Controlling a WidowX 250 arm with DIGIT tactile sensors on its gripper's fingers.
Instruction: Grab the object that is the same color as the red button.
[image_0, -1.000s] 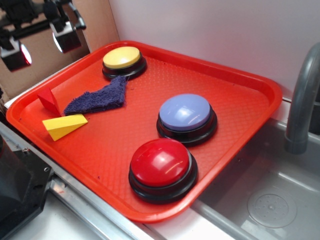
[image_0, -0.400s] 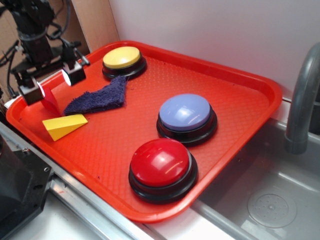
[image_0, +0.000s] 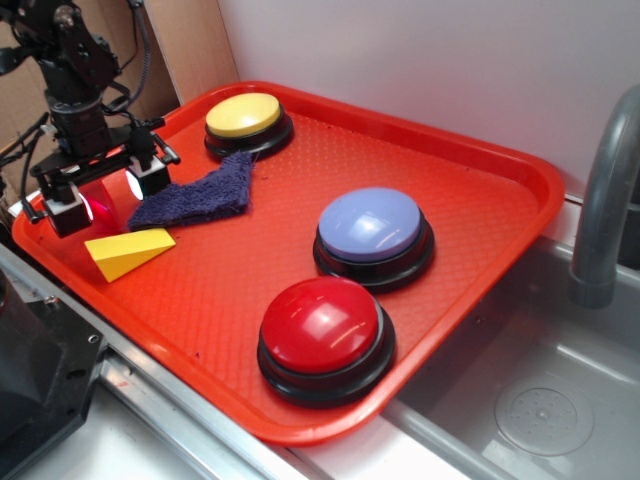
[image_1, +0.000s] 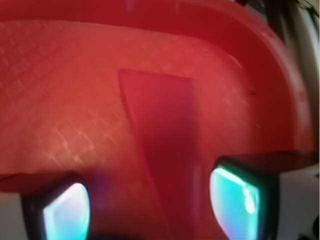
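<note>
The small red wedge block (image_0: 110, 202) lies at the far left of the orange-red tray (image_0: 470, 150), mostly hidden between my fingers. In the wrist view the red wedge (image_1: 162, 130) runs down between the two pads. My gripper (image_0: 104, 198) is low over it, open, with one finger on each side; the wrist view shows my gripper (image_1: 150, 207) with a gap on both sides of the block. The large red dome button (image_0: 322, 325) on its black base sits at the tray's front.
A yellow wedge block (image_0: 128, 251) lies just in front of the gripper. A purple-blue cloth (image_0: 200, 197) lies to its right. A yellow button (image_0: 246, 118) is at the back, a lavender-blue button (image_0: 372, 228) mid-tray. A sink and faucet (image_0: 605, 210) are at the right.
My gripper has come down from above the tray's left corner to straddle the red wedge. The jaws stay open. Nothing else has moved.
</note>
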